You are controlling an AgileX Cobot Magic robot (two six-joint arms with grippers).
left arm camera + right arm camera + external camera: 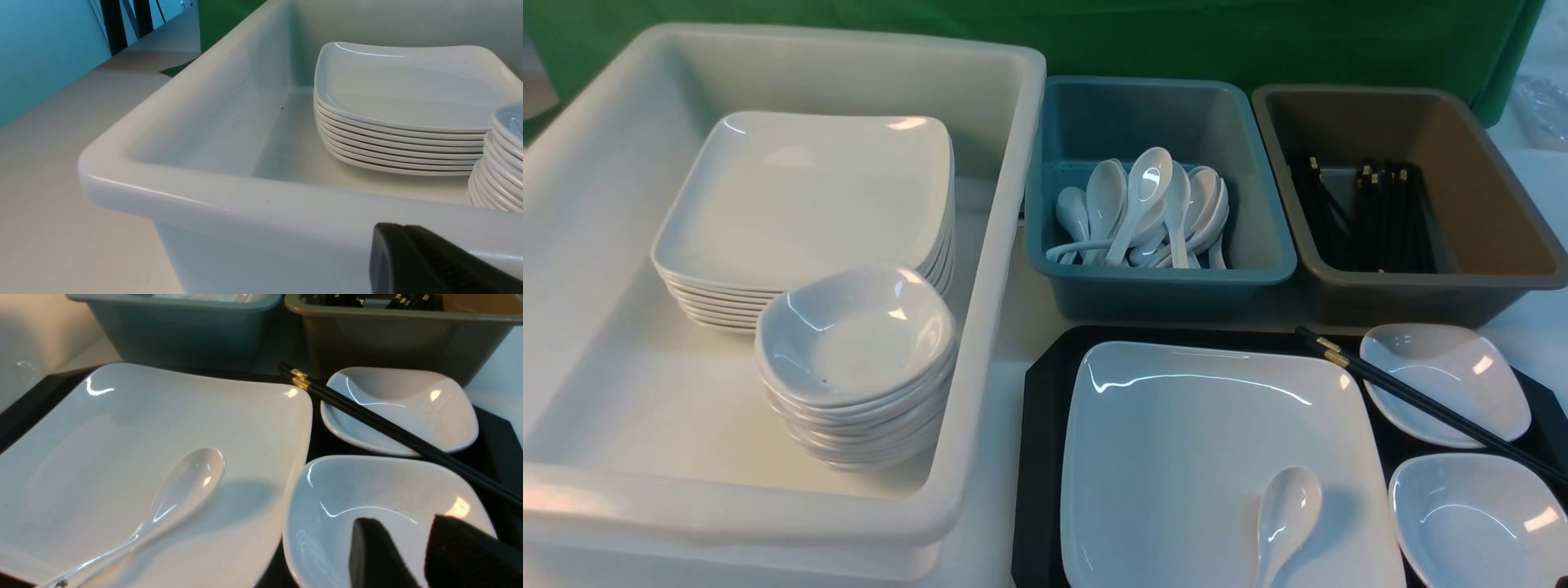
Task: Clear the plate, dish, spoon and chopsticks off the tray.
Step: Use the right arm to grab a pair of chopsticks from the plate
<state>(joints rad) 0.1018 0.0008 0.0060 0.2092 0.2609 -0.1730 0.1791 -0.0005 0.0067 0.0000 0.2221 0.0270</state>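
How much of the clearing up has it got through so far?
Nothing on this tray looks cleared yet: the plate with the spoon on it, the chopsticks across the far dish, and the near dish are all there. In hand: nothing; the right gripper hangs open facing the near dish. All of it is left.

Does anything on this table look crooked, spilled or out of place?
Nothing looks spilled or broken. The pair of thin black chopsticks lies slanted across the rim of the far small white dish, and the white soup spoon rests loose on the large square white plate.
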